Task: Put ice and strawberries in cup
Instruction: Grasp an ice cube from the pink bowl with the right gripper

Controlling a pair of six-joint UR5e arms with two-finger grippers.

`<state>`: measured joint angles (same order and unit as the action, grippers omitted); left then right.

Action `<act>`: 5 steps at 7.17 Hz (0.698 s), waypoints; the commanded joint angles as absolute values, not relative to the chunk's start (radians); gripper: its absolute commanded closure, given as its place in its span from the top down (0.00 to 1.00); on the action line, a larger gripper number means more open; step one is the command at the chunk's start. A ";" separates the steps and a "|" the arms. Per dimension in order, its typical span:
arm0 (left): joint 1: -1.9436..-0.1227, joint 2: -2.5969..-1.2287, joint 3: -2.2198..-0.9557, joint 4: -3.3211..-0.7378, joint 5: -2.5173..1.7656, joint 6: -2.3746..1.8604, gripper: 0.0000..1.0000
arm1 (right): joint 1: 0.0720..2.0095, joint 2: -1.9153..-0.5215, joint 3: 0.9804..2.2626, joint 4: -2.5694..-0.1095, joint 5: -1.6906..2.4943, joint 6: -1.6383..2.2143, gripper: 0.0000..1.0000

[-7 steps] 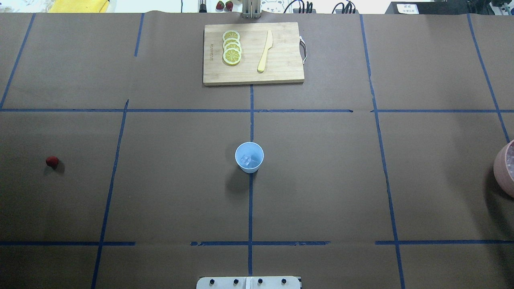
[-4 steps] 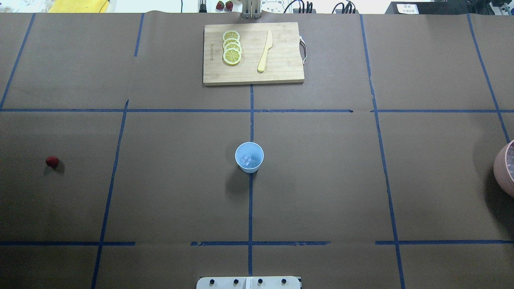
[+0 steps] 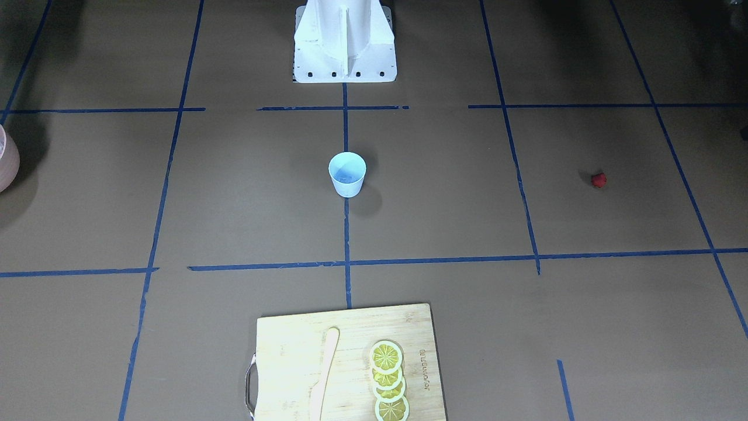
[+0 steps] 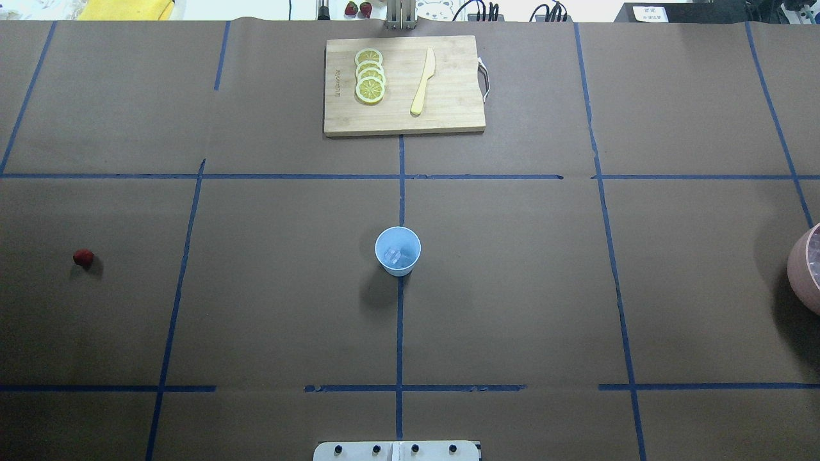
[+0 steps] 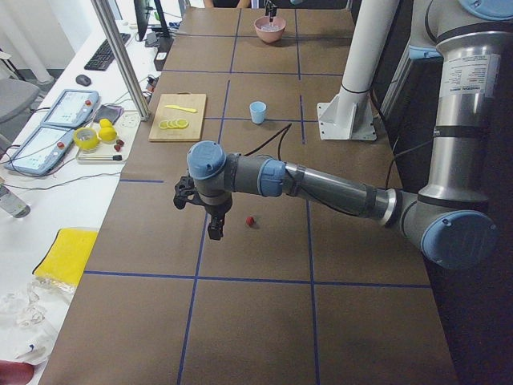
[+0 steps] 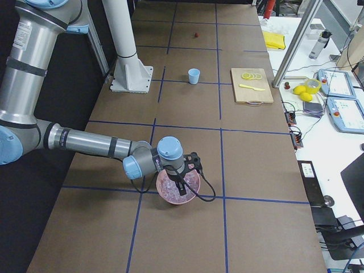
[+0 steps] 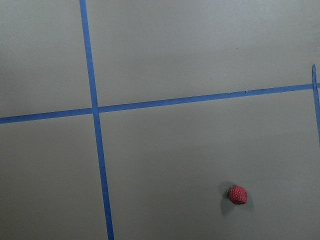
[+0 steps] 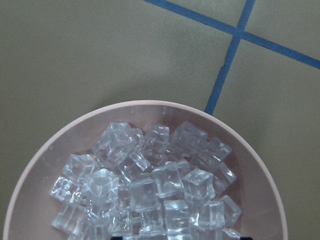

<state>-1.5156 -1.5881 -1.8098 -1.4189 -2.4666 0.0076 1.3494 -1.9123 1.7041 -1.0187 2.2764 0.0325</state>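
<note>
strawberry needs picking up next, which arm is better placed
Left. The left gripper hangs high above the table, at the same end as the strawberry, which shows in the left wrist view. The right gripper is over the pink bowl at the opposite end of the table.

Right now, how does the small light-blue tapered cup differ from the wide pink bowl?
Size: the small light-blue tapered cup is narrow; the wide pink bowl is much broader.
Contents: the cup holds only a couple of clear ice cubes; the bowl is heaped with them.
Place: the cup stands mid-table on a blue tape line; the bowl sits at the table's end on the robot's right.
Both stand upright, open-topped, with ice inside.
</note>
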 commanded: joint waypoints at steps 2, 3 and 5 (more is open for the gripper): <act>-1.516 -1.589 -1.807 -1.419 -2.467 0.008 1.00 | 1.345 -1.910 1.691 -1.023 2.276 0.032 0.69; -1.516 -1.589 -1.807 -1.419 -2.467 0.008 1.00 | 1.341 -1.908 1.689 -1.026 2.276 0.032 0.69; -1.516 -1.588 -1.807 -1.419 -2.467 0.008 1.00 | 1.322 -1.908 1.681 -1.026 2.275 0.032 0.69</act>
<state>-1.5156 -1.5882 -1.8071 -1.4189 -2.4660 0.0077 1.3335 -1.9086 1.6862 -1.0257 2.2754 0.0322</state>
